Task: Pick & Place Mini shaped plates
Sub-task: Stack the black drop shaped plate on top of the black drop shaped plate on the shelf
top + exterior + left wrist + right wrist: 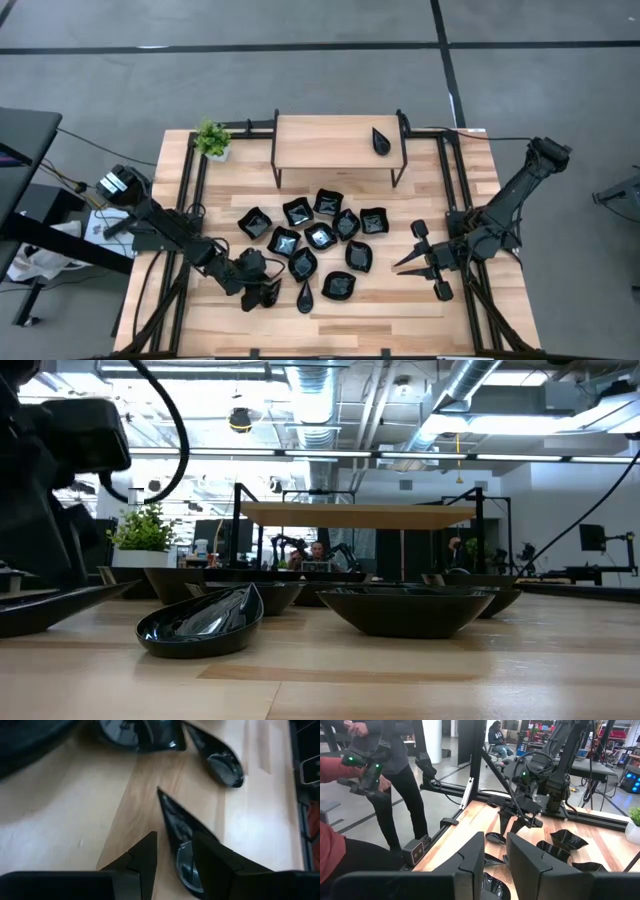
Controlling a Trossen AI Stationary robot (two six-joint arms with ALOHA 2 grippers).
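One teardrop plate (380,141) has been shelved — eleven-odd remain clustered at the table's (400,310) centre, and at 7 o'clock the left gripper's (268,295) spread fingers straddle another teardrop plate's (182,845) rim, not yet lifted — the right gripper's (428,262) fingers wait parted at 4 o'clock.

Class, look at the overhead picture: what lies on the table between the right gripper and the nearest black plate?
Bare wood. In the high view, nothing lies between the right gripper and the nearest mini plate.
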